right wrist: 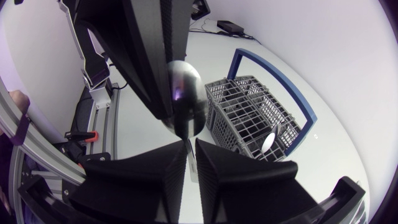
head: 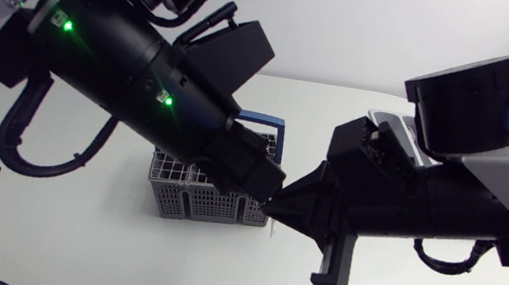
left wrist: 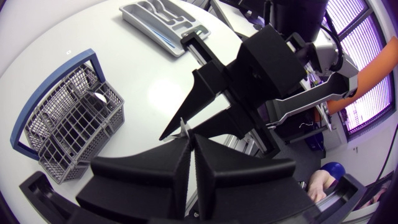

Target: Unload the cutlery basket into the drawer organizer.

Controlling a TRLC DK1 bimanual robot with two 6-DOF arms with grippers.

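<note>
spoon (right wrist: 188,102) sits in the air between the two arms, above the white table (head: 67,246) and just beside the cutlery basket (head: 168,202). left arm (head: 135,59) comes down from the head view's upper left, and its left jaws are drawn almost together, with only a thin slit between them, pinching the spoon. in the left wrist view a thin silver edge of the spoon (left wrist: 184,128) pokes out just past their tips. right arm (head: 447,207) reaches in from the right, and the right jaws meet the left jaws tip to tip next to the basket's near corner. in the right wrist view the spoon's shiny bowl stands straight ahead of the right jaws, its narrow end down at their tips; whether the right jaws have a grip on it cannot be told.

the basket is grey mesh with a blue handle (head: 264,121) standing upright over it. it rests on the table under the left arm. one more spoon (right wrist: 268,140) stands in a compartment of the basket, bowl up. the grey drawer organizer (left wrist: 155,18) lies flat on the table well apart from the basket, beyond the right jaws as the left wrist view shows them.
</note>
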